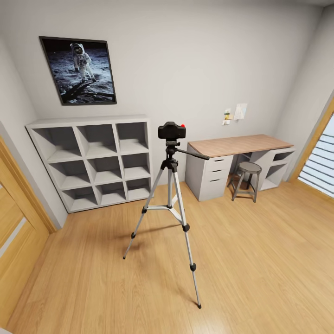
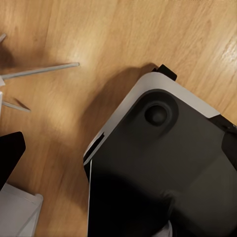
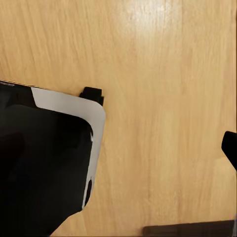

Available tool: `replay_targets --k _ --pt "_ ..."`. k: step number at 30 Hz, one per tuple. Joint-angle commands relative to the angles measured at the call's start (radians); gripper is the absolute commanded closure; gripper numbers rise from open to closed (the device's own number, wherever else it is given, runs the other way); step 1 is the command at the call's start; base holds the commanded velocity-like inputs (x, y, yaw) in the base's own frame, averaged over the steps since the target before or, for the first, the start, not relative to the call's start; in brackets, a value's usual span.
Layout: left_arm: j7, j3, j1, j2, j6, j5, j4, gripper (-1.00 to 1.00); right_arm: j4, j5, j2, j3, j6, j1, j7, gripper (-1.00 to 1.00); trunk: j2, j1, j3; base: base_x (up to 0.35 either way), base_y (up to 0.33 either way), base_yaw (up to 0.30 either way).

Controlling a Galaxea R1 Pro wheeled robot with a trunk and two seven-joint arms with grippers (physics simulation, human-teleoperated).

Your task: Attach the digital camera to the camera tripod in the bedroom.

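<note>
Neither gripper's opening can be told from the wrist views, which look down on the robot's base (image 2: 163, 163) over the wood floor (image 3: 163, 98). The digital camera (image 1: 171, 131) sits atop the camera tripod (image 1: 170, 195), standing mid-floor before the cube shelf (image 1: 95, 160) and desk (image 1: 234, 146).

Both wrists low over the robot's base (image 2: 163, 168).

A lived-in room of a home, likely a bedroom or study, is showing here: a framed astronaut poster (image 1: 79, 70) is hanging on a pale grey wall above a white cube shelf (image 1: 95, 160), a wood-topped surface (image 1: 239, 145) with drawers is standing beside a round stool (image 1: 246, 179), and light wood floor (image 1: 260, 260) is stretching toward a wood-framed window (image 1: 320, 157).
</note>
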Motion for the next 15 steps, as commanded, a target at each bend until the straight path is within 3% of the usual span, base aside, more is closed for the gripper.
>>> replay_targets --k 1,5,10,15 --pt "0.003 -0.008 -0.001 0.000 -0.001 0.008 -0.001 -1.00 0.002 -0.017 0.001 0.000 -0.002 0.004 -0.001 -1.00 -0.002 0.001 -0.002 0.000 0.000 0.000" --pt "0.003 -0.008 -0.001 0.001 -0.001 0.009 -0.001 -1.00 0.002 -0.063 0.001 0.000 -0.005 0.008 -0.006 -1.00 -0.002 0.001 -0.002 0.000 0.000 0.000" --pt "0.003 -0.009 -0.001 0.000 -0.001 0.008 -0.001 -1.00 0.002 -0.149 0.001 0.000 -0.018 0.038 -0.022 -1.00 -0.002 0.001 -0.002 0.000 0.000 0.000" --pt "0.002 -0.010 -0.001 0.000 -0.001 0.007 -0.001 -1.00 0.002 -0.188 0.009 0.000 -0.046 0.062 -0.055 -1.00 -0.002 0.001 -0.002 0.000 0.000 0.000"
